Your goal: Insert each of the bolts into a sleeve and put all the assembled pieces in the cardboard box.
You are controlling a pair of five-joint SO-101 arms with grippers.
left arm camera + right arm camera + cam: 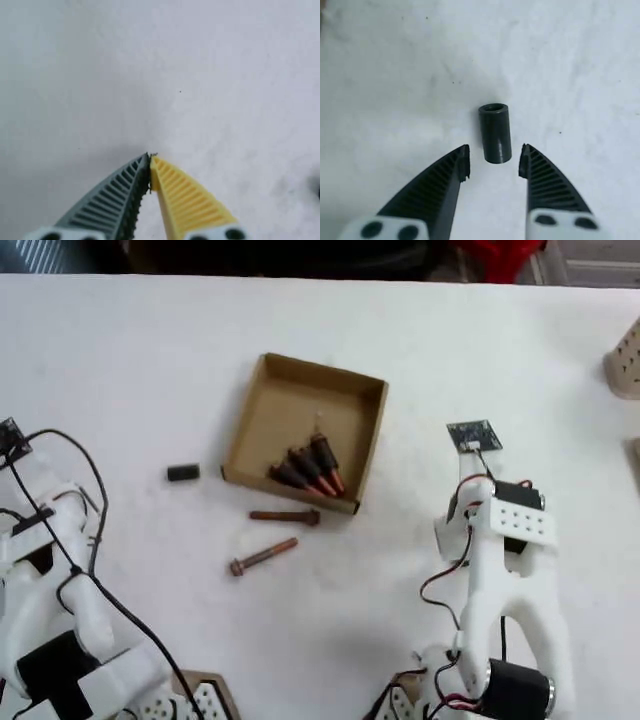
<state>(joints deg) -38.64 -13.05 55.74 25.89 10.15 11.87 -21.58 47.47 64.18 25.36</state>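
The cardboard box [252, 420] sits mid-table with three assembled bolt-and-sleeve pieces [308, 470] lying in its near right corner. Two bare bolts [285, 516] [263, 555] lie on the table just in front of the box. A loose black sleeve [183, 473] rests left of the box. In the right wrist view another black sleeve [495, 132] lies on the white table, its near end between the tips of my open right gripper [494, 150], untouched. My left gripper [150, 159] is shut with nothing in it, above bare table.
The left arm [45, 580] stands at the near left and the right arm [500, 540] at the near right, cables trailing. A beige perforated object [625, 360] stands at the far right edge. White table spreads all around the box.
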